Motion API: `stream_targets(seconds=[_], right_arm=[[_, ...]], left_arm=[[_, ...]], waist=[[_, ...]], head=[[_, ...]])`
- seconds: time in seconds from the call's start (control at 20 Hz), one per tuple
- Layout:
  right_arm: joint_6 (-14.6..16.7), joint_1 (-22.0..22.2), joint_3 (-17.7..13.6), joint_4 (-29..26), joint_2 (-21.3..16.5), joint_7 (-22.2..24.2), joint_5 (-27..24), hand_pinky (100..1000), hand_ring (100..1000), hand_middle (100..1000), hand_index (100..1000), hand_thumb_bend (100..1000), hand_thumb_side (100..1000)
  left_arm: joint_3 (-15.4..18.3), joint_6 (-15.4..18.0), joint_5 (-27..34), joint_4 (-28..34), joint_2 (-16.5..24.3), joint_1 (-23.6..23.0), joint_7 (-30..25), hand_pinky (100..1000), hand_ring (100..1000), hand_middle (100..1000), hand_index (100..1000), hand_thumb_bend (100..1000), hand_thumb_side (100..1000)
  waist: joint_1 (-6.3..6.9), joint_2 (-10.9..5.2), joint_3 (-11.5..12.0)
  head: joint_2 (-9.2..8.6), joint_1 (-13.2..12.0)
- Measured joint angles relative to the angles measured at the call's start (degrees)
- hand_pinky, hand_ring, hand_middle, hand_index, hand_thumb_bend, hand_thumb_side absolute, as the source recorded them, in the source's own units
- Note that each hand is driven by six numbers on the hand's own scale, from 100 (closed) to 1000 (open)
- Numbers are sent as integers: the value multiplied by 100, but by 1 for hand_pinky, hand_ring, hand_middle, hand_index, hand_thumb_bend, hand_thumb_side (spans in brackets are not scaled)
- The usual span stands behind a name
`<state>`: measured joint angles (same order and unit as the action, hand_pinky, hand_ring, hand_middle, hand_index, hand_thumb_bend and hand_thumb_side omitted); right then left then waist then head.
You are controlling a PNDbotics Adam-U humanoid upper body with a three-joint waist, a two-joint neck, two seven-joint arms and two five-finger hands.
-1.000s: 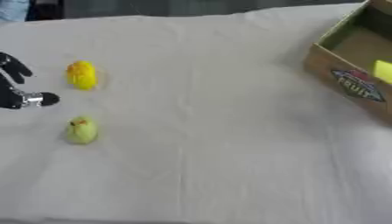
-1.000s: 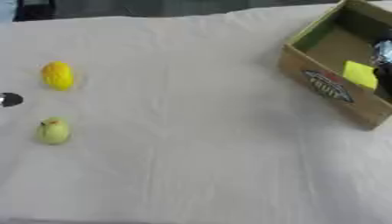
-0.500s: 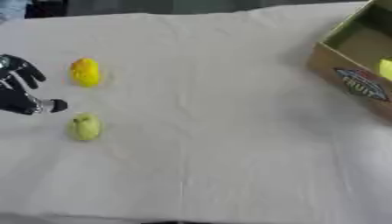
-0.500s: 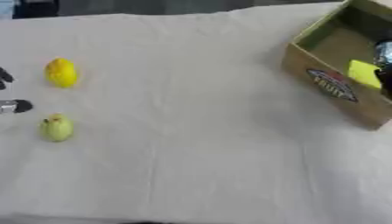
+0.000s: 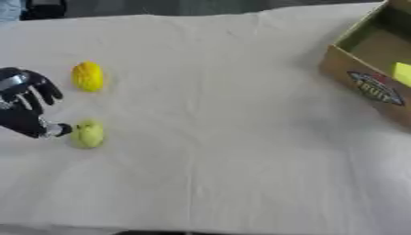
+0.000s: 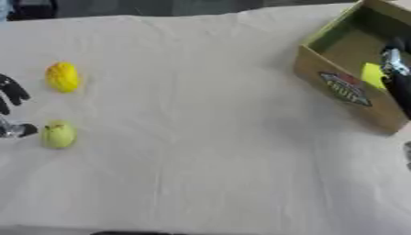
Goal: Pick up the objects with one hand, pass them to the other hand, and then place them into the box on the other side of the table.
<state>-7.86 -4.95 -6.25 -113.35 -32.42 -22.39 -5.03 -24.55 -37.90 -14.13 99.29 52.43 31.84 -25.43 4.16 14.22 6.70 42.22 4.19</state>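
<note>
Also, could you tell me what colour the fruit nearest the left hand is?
Pale yellow-green fruit, clearest in the left eye view.

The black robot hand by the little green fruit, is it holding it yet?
No. The left hand is open beside the small yellow-green pear-like fruit, thumb tip next to its side, fingers not curled round it. Nothing is held.

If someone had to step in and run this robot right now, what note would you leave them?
Left hand: open, thumb tip beside the green fruit, not gripping it.
Right hand: a dark part shows over the box; fingers unclear.
Yellow fruit lies on the cloth behind the green one.
Done: a yellow item is already in the box.
Left: pick up, pass over and box both fruits.
</note>
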Motion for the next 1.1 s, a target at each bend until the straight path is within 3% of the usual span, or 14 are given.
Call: stream_targets(seconds=[0.55,1.1], right_arm=[[-67,48,36,0,2,33,8,1000,909,938,1000,100,530],[-97,70,69,0,2,46,16,1000,908,938,1000,100,531]], left_arm=[[-139,16,-975,-446,-577,71,-85,519,535,563,674,539,100],[-282,207,-1548,-872,-962,99,-303,512,528,558,665,522,100]], waist=[[66,-83,16],[99,-151,34]], head=[[87,-200],[150,-223]])
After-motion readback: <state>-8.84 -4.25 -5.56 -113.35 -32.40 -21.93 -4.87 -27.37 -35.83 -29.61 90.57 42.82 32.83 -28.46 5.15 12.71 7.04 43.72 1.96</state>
